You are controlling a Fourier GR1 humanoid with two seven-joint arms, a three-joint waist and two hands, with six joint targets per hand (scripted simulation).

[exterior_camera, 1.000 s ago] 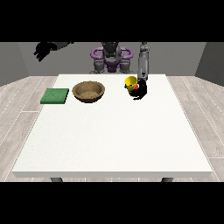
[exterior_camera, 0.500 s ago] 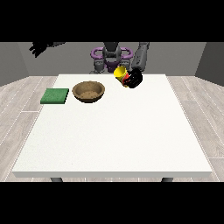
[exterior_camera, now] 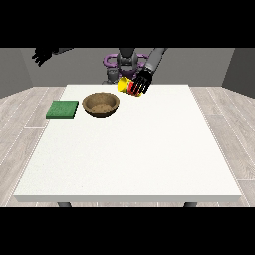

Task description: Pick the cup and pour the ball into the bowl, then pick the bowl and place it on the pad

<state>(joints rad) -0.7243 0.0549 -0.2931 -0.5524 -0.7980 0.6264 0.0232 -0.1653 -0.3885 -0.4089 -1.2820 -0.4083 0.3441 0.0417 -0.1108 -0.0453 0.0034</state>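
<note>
A yellow cup with a red band hangs above the table's far edge, tipped on its side with its mouth towards the view's left. The hand at the view's right has its fingers curled round the cup. The ball is hidden from me. A brown wooden bowl stands on the table to the lower left of the cup. Left of the bowl lies a flat green pad. The hand at the view's left is raised high beyond the table's far left corner, with its fingers spread open and nothing in it.
The white table stretches from the bowl towards the camera. The robot's torso stands behind the far edge. Grey plank floor surrounds the table.
The hand at the view's right has lifted the cup off the table, carried it leftwards towards the bowl and tipped it over. The other hand stayed raised.
</note>
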